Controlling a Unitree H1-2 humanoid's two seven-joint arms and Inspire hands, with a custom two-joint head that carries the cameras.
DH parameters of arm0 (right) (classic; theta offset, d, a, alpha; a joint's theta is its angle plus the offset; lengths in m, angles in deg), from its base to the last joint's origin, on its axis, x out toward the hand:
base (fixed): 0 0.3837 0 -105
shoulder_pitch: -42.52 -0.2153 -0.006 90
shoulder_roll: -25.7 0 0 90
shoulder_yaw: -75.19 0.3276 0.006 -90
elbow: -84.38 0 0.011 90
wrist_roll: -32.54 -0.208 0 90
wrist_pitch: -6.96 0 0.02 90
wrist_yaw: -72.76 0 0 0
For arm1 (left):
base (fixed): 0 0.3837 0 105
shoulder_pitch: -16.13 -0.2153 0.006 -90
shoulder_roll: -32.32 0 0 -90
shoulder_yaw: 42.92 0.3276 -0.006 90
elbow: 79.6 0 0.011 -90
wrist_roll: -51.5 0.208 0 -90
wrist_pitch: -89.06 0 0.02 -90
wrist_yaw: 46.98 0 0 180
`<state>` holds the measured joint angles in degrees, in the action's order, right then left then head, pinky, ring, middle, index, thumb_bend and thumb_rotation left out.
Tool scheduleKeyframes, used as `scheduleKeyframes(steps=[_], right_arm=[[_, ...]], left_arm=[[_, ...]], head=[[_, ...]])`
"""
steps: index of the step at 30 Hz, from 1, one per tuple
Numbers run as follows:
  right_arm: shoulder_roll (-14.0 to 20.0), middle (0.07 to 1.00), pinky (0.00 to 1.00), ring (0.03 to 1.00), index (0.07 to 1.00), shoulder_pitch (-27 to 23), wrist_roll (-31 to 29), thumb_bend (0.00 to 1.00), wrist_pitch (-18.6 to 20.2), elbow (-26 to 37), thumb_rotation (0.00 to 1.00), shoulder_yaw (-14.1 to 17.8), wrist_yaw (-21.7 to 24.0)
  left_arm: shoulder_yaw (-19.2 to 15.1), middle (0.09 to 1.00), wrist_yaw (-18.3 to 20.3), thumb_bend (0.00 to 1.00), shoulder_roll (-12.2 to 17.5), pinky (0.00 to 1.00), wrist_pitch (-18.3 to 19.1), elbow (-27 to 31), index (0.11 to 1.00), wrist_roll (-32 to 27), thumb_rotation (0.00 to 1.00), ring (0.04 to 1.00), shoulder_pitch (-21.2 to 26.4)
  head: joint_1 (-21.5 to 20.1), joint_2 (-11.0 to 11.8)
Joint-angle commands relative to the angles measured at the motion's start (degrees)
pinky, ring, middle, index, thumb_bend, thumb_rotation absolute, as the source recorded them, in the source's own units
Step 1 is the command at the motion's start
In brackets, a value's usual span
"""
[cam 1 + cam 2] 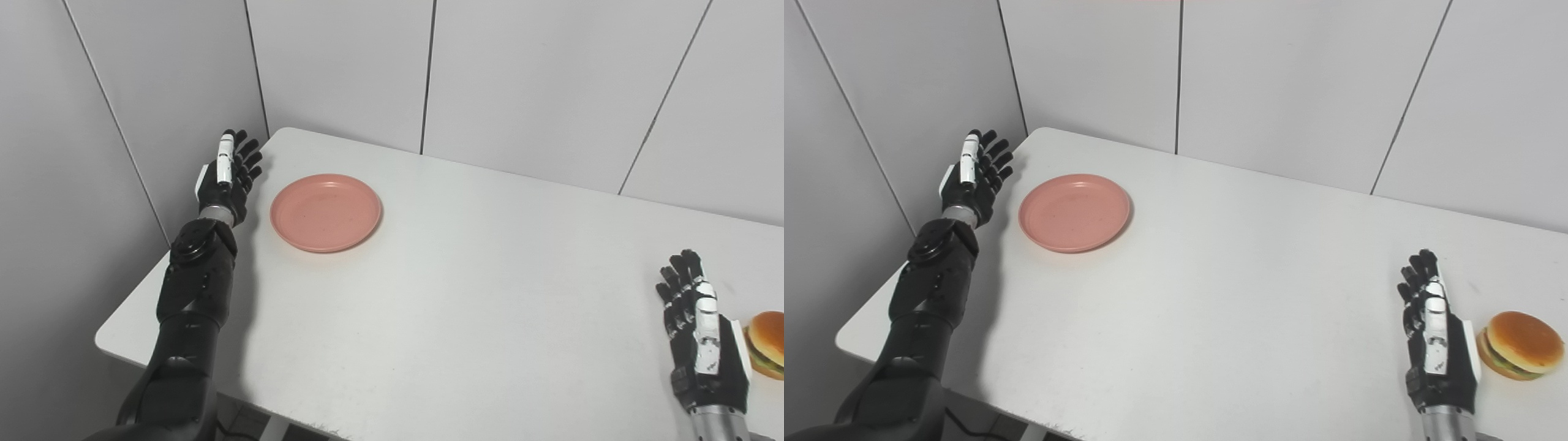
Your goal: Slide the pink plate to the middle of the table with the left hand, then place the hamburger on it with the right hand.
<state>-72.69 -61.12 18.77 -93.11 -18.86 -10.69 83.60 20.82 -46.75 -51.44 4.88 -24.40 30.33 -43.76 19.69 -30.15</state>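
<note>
Plate sits far left on the counter, not yet slid

You're on step one: your left robot hand stands just beside the plate's left rim, fingers spread, empty; bring it against the rim and push toward the centre. Your right robot hand waits spread and empty beside the burger, which only the right eye view shows whole

Bright, even light was cast; soft shadows were thrown beside the pink plate, and focus was held sharp.
</note>
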Motion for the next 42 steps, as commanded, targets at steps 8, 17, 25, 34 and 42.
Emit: scheduleKeyframes(steps=[8,17,25,34,42], right_arm=[[-0.6,0.973,1.00,0.978,0.970,3.1,-0.4,0.19,0.6,-0.9,1.00,0.0,0.3],[-0.6,0.974,1.00,0.982,0.972,2.8,-0.7,0.20,-0.6,-1.9,1.00,0.1,0.8],[-0.7,0.973,1.00,0.981,0.968,3.0,-0.1,0.21,-0.8,-1.6,1.00,-0.3,0.8],[-0.9,0.968,1.00,0.977,0.964,3.1,0.8,0.19,-1.4,-1.5,1.00,-0.6,0.4],[-1.0,0.964,1.00,0.977,0.964,3.3,1.3,0.21,-0.3,-0.4,1.00,-0.9,0.0]], left_arm=[[0.3,0.906,3.4,0.36,2.5,0.92,-4.0,-2.9,0.890,-0.8,1.00,0.910,2.2],[0.7,0.899,4.6,0.36,1.0,0.92,-4.4,-3.5,0.889,-1.1,1.00,0.904,0.7],[2.4,0.890,4.5,0.36,-1.6,0.90,-3.0,-2.0,0.884,-1.1,1.00,0.892,-0.4],[4.7,0.893,5.1,0.37,-4.1,0.91,-2.7,-1.1,0.887,-1.3,1.00,0.894,-0.8],[4.7,0.879,4.9,0.37,-7.1,0.91,-1.9,-0.5,0.877,-2.4,1.00,0.882,-1.1]], head=[[-0.2,0.0],[-0.5,0.0],[-1.0,-0.3],[-1.7,-0.8],[-2.3,-1.2]])
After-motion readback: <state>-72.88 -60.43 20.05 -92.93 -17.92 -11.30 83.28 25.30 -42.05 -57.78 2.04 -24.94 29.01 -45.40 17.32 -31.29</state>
